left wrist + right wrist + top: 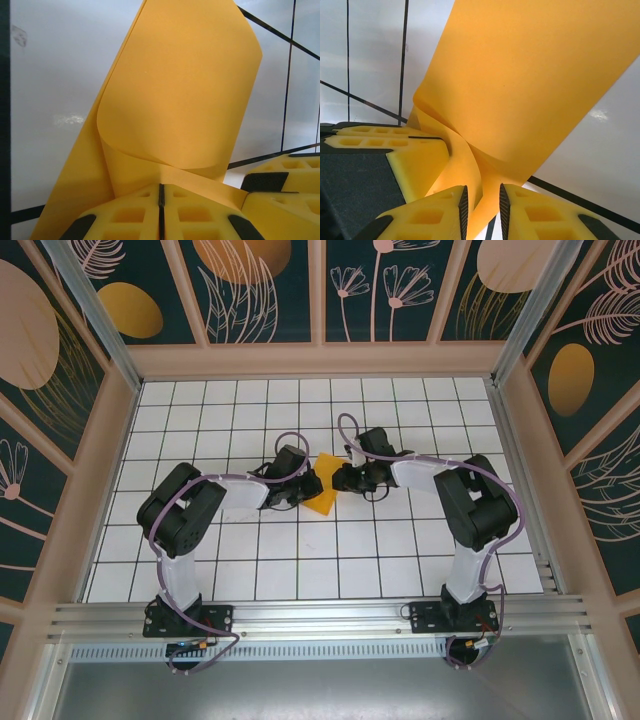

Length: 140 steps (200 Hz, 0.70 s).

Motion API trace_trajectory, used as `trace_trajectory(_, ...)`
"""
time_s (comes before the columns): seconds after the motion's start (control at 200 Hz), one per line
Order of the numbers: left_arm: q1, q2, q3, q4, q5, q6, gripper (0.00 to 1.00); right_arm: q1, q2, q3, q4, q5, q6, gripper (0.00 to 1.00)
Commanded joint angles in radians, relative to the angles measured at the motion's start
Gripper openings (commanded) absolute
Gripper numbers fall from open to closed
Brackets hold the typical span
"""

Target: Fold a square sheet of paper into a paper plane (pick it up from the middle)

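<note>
The square sheet of paper (323,483), bright orange-yellow, is curled and held up between the two grippers over the middle of the white tiled table (300,560). My left gripper (300,490) is shut on its lower edge; in the left wrist view the jaws (161,186) meet tight and the sheet (185,90) rolls upward from their tips. My right gripper (341,478) faces it from the right. Its jaws (481,192) stand slightly apart, with a fold of the paper (530,75) running loosely through the gap. The left gripper's yellow fingers (415,155) sit close beside it.
Dark leaf-patterned panels (260,280) with painted orange ovals wall in the table on three sides, inside a wooden frame (320,358). An aluminium rail (320,615) runs along the near edge by the arm bases. Bare tiles surround the grippers.
</note>
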Motion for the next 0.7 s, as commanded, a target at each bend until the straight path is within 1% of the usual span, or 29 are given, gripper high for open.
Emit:
trace_trajectory(0.0, 0.007, -0.014, -0.023, -0.022, -0.044, -0.015, 0.11, -0.002, 0.023, 0.019, -0.011, -0.032, -0.012, 0.27)
trace_trajectory(0.11, 0.008, -0.016, -0.025, -0.019, -0.041, -0.016, 0.11, -0.002, 0.032, 0.021, -0.004, -0.051, -0.013, 0.23)
trace_trajectory(0.16, 0.006, -0.017, -0.026, -0.019, -0.039, -0.017, 0.11, -0.001, 0.037, 0.024, -0.006, -0.049, -0.013, 0.19)
trace_trajectory(0.36, 0.007, -0.039, -0.026, -0.019, -0.029, -0.009, 0.11, -0.003, 0.054, 0.031, -0.007, -0.040, -0.013, 0.12)
trace_trajectory(0.45, 0.008, -0.056, -0.029, 0.002, -0.008, 0.003, 0.12, -0.004, 0.059, 0.032, -0.008, -0.030, -0.016, 0.11)
trace_trajectory(0.596, 0.006, -0.076, -0.035, 0.066, 0.072, 0.023, 0.15, -0.004, 0.069, 0.032, -0.010, -0.016, -0.022, 0.10)
trace_trajectory(0.696, 0.006, -0.073, -0.039, 0.094, 0.105, 0.029, 0.16, -0.003, 0.077, 0.032, -0.011, -0.012, -0.023, 0.10)
